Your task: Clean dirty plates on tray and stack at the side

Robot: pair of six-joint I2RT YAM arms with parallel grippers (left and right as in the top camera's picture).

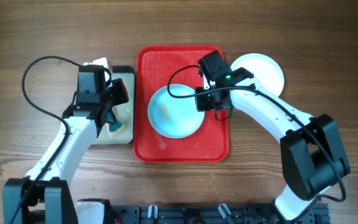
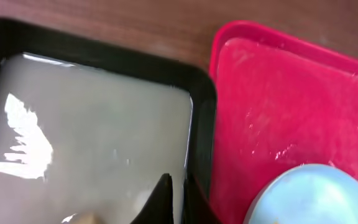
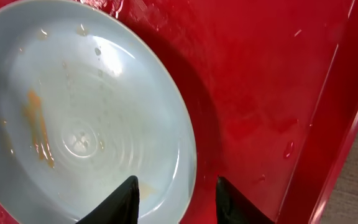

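Took in the wooden table first, brown and grained, lying under everything. Found the red tray at its middle, flat, with a low rim and rounded corners. Caught wet glints and droplets on the tray floor in the right wrist view. Noted both white arms reaching in from the near edge, the left arm over the basin side and the right arm bent across the tray's right rim.

Saw the black-rimmed basin just left of the tray, rims close together, filled with cloudy pale water.

Counted two plates in view. Placed the light blue plate flat on the tray, near the middle and a little toward the left. Placed the white plate off the tray, on the bare table just beside the tray's far right corner, partly hidden by the right arm.

Found the right gripper low over the blue plate's right edge, fingers spread, one over the plate's inside and the other over the red tray floor, with the rim between them and no clear contact.

Found the left gripper over the basin water near its tray-side wall, fingers pressed close together. Could not tell whether anything sat between them.

Picked out an orange smear and small specks on the blue plate.
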